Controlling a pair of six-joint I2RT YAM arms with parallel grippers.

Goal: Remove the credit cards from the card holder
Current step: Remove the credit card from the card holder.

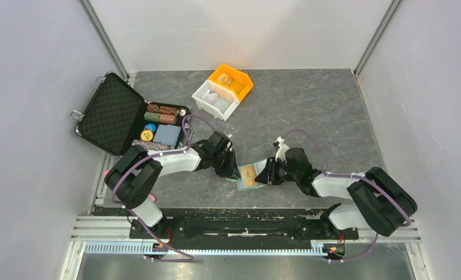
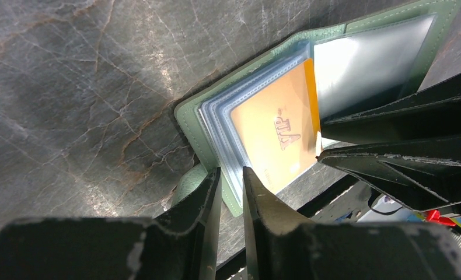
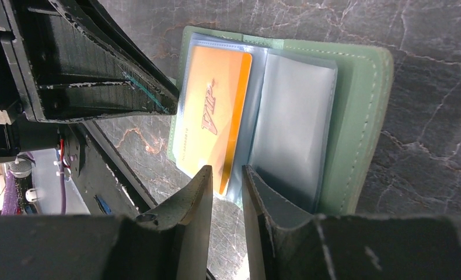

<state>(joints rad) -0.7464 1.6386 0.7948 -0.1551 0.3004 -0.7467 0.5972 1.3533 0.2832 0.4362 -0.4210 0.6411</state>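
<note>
1. The table (image 1: pixel 310 116) has a dark, stone-patterned top. The card holder (image 3: pixel 365 116) lies spread open and flat near its front edge, between the two arms' tips, which reach it from opposite sides.
2. The left gripper (image 2: pixel 231 173) is at the holder's outer edge, on the card's side. Its jaws are drawn to a narrow slit, and the edges of the clear sleeves (image 2: pixel 216 122) and the green cover show in that slit. Whether they are pinched or only straddled, cannot tell.
3. The right gripper (image 3: pixel 225 170) is at the holder's middle. Its jaws are also at a narrow slit, with a corner of the orange card (image 3: pixel 213 116) and its sleeve edge in the gap. Whether it grips them, cannot tell.
4. The holder is sage green with its stitched cover down and its sleeves facing up.
5. The orange card, marked "VIP", lies on the sleeve stack on the left gripper's side. How far it sits inside a pocket is unclear.
</note>
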